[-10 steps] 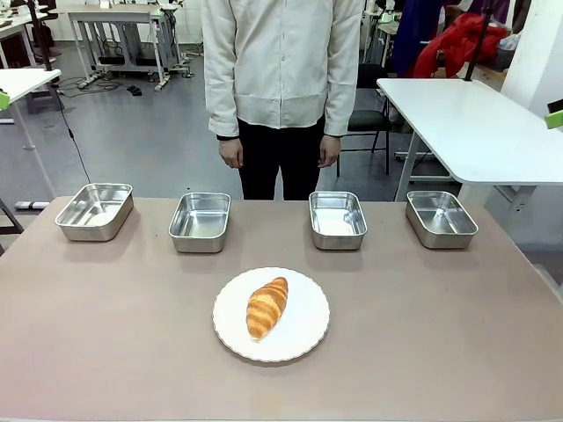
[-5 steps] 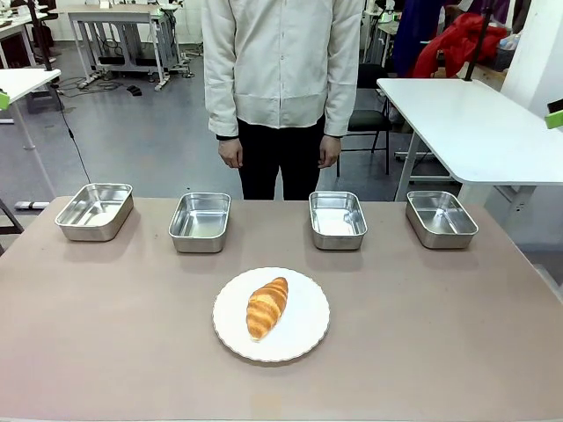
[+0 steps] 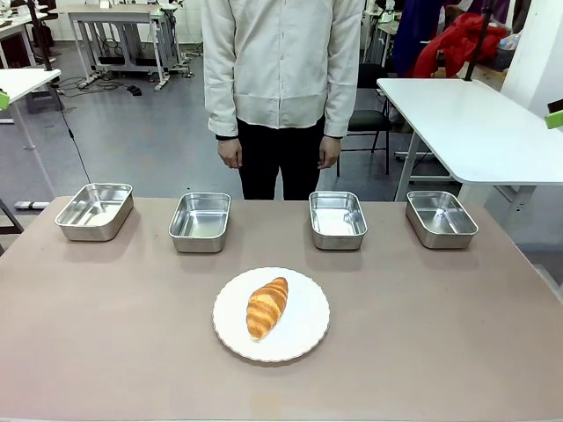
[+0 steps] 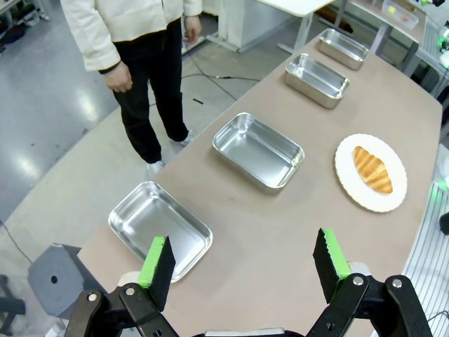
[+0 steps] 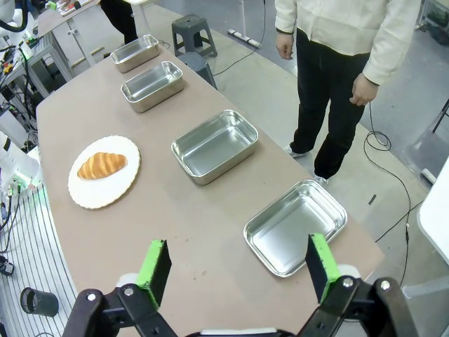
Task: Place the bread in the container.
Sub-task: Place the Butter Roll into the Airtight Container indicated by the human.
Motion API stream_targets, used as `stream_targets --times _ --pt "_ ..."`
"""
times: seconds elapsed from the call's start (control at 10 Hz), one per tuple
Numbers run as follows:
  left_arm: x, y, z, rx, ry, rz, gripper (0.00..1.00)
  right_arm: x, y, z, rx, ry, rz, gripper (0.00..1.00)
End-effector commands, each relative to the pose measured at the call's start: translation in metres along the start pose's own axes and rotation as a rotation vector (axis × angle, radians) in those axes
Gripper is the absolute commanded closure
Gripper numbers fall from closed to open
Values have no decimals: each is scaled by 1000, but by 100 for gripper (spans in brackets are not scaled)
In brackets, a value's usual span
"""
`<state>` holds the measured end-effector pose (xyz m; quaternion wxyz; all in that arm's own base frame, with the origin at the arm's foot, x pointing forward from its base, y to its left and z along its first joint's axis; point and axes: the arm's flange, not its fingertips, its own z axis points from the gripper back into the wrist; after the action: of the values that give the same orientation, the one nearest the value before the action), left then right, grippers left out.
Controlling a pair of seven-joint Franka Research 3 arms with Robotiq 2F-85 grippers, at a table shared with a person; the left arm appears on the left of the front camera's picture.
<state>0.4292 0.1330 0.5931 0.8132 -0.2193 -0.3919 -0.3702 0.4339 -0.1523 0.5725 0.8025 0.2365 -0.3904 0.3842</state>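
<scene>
The bread, a golden-brown croissant [image 3: 266, 307], lies on a round white plate [image 3: 308, 318] at the near middle of the table. Behind it several identical shallow steel pans stand in a row, all empty: far left [image 3: 95, 211], centre-left [image 3: 200, 220], centre-right [image 3: 338, 218], far right [image 3: 441, 216]. Nothing marks one of them out as the container. My left gripper [image 4: 243, 242] hangs open high above the table's left end, over a pan [image 4: 160, 228], with the croissant [image 4: 372, 168] far off. My right gripper [image 5: 237, 249] is open above the right end near a pan [image 5: 295, 226]; the croissant [image 5: 102, 166] lies far to its left.
A person [image 3: 281, 79] stands at the far edge behind the middle pans, hands [image 3: 231, 156] hanging at the sides. A white table [image 3: 475, 123] stands off to the back right. A grey stool [image 4: 56, 281] sits on the floor by the left end.
</scene>
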Motion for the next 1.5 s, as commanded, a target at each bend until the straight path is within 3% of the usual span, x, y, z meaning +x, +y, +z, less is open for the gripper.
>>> stream_targets --times 0.0,1.4 --pt "0 -1 0 -4 -9 -14 0 1 0 0 5 -9 3 0" --pt "0 -1 0 -4 -9 -14 0 1 0 0 5 -9 3 0"
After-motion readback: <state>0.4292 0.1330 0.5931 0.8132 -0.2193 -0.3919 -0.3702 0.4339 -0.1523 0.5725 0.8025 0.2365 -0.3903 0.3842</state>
